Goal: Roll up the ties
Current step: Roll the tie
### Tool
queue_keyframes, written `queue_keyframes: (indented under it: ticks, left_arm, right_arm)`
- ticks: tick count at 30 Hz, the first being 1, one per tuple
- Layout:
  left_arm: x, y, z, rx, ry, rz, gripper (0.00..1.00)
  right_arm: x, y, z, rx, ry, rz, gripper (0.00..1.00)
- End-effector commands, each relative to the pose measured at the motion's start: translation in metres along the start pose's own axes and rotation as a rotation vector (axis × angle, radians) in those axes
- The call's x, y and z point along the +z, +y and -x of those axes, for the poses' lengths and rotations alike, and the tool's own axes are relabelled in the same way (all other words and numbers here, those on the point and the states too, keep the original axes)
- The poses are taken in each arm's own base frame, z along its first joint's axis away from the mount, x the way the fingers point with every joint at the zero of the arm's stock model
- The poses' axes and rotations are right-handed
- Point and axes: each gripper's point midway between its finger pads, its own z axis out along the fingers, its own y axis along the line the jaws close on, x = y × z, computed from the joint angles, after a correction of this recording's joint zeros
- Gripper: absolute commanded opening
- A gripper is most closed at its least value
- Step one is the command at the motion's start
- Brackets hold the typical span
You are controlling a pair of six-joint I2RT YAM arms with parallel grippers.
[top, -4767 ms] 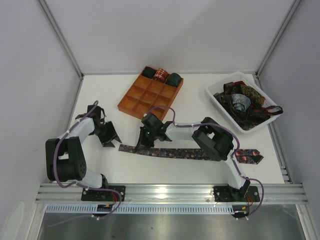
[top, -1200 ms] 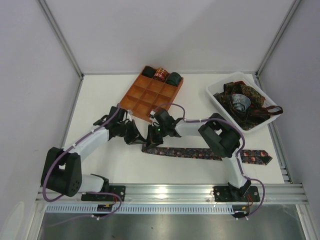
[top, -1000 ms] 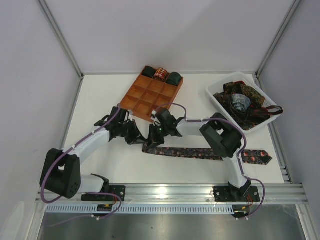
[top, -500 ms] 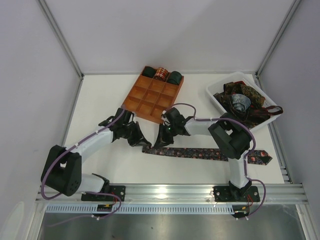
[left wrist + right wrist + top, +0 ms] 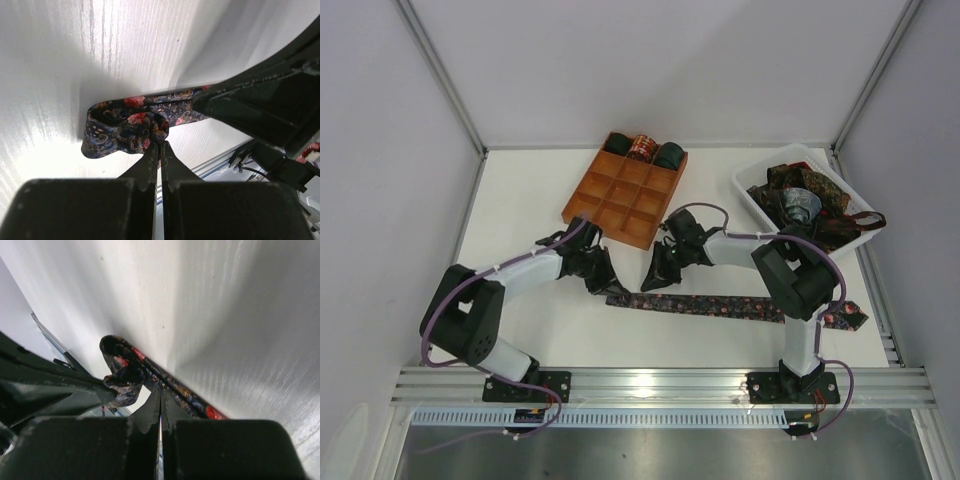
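Slipping of the first fold is the main danger. The tie [image 5: 720,306] lies flat across the lower middle of the top view, only its left end [image 5: 122,131] bunched in a loose loop. The left gripper [image 5: 160,147] has its fingers together on that loop; the right gripper [image 5: 160,392] is also closed, tips at the strip beside, though whether it pinches cloth I cannot tell. A sideways pull can free the cloth, and the loop opens.
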Motion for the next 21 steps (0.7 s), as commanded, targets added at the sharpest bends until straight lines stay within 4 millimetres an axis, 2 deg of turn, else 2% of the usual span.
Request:
queue_keyframes:
  ticks: [1, 9, 14, 21]
  left_arm:
    - [0.000, -0.021, 0.010, 0.052, -0.031, -0.047, 0.04]
    - [0.007, -0.026, 0.009, 0.064, -0.010, -0.056, 0.08]
    - [0.013, -0.031, 0.007, 0.086, 0.007, -0.075, 0.15]
    - [0.020, -0.025, 0.002, 0.103, 0.021, -0.079, 0.23]
  right_arm:
    - [-0.013, 0.011, -0.006, -0.029, -0.004, 0.019, 0.00]
    - [-0.016, 0.010, -0.007, -0.002, -0.016, 0.025, 0.00]
    - [-0.019, 0.006, -0.005, 0.007, -0.024, 0.018, 0.00]
    - [-0.026, 0.007, 0.001, 0.012, -0.041, 0.021, 0.00]
